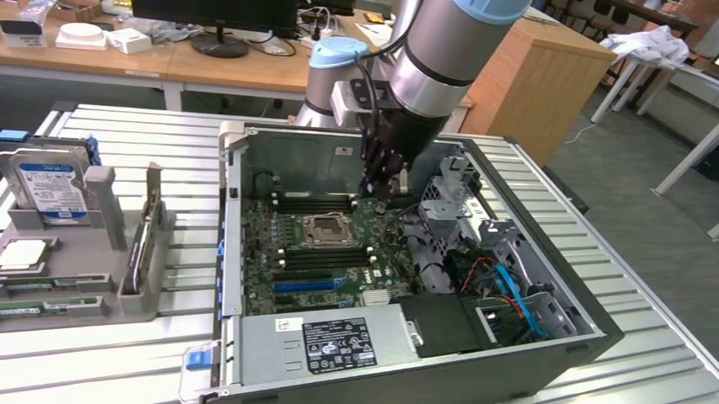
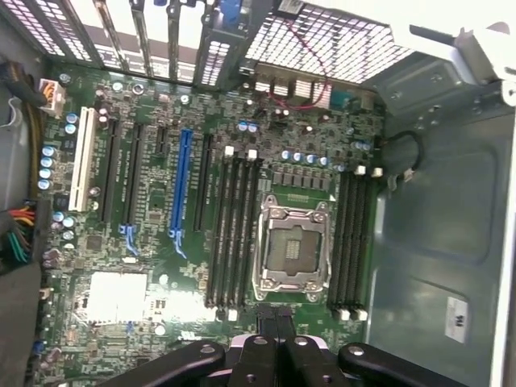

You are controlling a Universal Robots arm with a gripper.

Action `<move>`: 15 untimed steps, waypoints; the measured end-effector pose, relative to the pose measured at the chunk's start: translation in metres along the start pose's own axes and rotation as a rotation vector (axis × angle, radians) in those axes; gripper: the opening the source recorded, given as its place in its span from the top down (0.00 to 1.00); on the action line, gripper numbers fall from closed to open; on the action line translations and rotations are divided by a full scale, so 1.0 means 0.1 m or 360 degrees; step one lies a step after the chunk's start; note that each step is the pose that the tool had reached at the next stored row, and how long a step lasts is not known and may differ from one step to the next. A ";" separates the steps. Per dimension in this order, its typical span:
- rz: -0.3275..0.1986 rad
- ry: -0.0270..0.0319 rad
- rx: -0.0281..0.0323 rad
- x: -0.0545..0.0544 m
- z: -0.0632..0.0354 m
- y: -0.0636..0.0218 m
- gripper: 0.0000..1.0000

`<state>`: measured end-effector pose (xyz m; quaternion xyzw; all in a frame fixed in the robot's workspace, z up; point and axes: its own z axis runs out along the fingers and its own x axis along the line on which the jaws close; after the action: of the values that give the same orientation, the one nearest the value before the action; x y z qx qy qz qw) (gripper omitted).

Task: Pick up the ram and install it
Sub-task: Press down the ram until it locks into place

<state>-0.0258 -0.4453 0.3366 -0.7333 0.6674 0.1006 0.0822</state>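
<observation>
Jaws sit shut and empty over the motherboard (image 2: 161, 266), case (image 1: 540, 358) on slatted table (image 1: 135, 139), desks (image 1: 124, 61) behind.

The exterior view stands high and off to one side, looking down at a slant into the open computer case (image 1: 567, 332) on the slatted table (image 1: 135, 139), with desks (image 1: 113, 57) behind. The wrist view looks straight down, close, onto the motherboard (image 2: 145, 266). Both share its CPU socket (image 1: 327, 227).

The jaws are shut, with nothing between them, over the motherboard (image 2: 89, 242).
</observation>
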 end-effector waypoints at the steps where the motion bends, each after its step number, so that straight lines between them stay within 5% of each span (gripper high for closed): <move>1: 0.0000 -0.00091 0.00010 0.00 -0.014 0.001 0.90; 3: -0.0001 -0.00192 0.00020 -0.01 -0.029 0.001 0.90; 6: -0.0001 -0.00200 0.00020 -0.01 -0.036 0.001 0.90; 9: 0.0000 0.00074 -0.00005 -0.01 -0.039 0.001 0.90; 12: 0.0002 0.00491 -0.00043 -0.01 -0.042 0.001 0.90; 15: 0.0002 0.00561 -0.00050 -0.01 -0.057 0.001 0.90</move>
<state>-0.0258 -0.4454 0.3424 -0.7346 0.6690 0.0888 0.0692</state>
